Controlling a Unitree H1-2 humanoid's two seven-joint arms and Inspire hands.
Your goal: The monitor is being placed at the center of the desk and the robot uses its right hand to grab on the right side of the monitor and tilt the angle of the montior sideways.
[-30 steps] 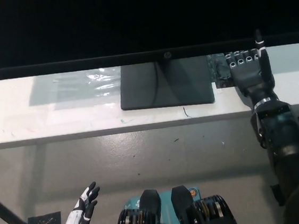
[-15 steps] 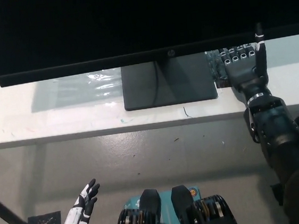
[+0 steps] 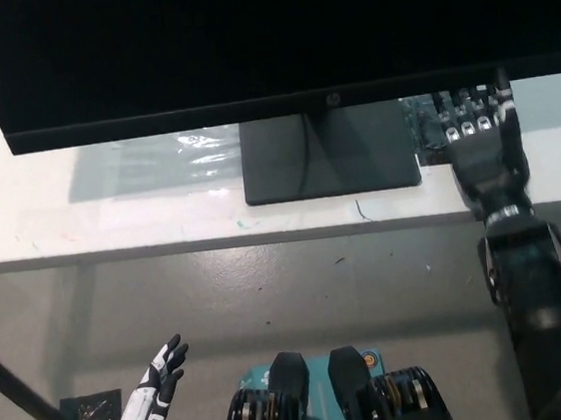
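Observation:
The black monitor [image 3: 272,35] fills the top of the head view, its lower bezel sloping slightly up toward the right. Its dark square stand base [image 3: 330,155] rests on the white desk [image 3: 112,233]. My black right hand [image 3: 481,144] reaches up from the bottom right to the monitor's lower right edge. The thumb lies in front of the bezel and the fingers [image 3: 463,111] run under and behind it, their tips hidden. My white left hand [image 3: 162,368] rests open at the lower left, over the floor and away from the desk.
A clear shiny sheet [image 3: 145,164] lies on the desk left of the stand. The desk's front edge [image 3: 263,238] crosses the picture, with grey floor [image 3: 299,288] below. A dark slanted pole [image 3: 14,393] stands at the lower left.
The monitor's bezel is still sloping, its right end higher. The stand and my right hand sit further right. The whole picture has also shifted a little. Left hand unchanged.

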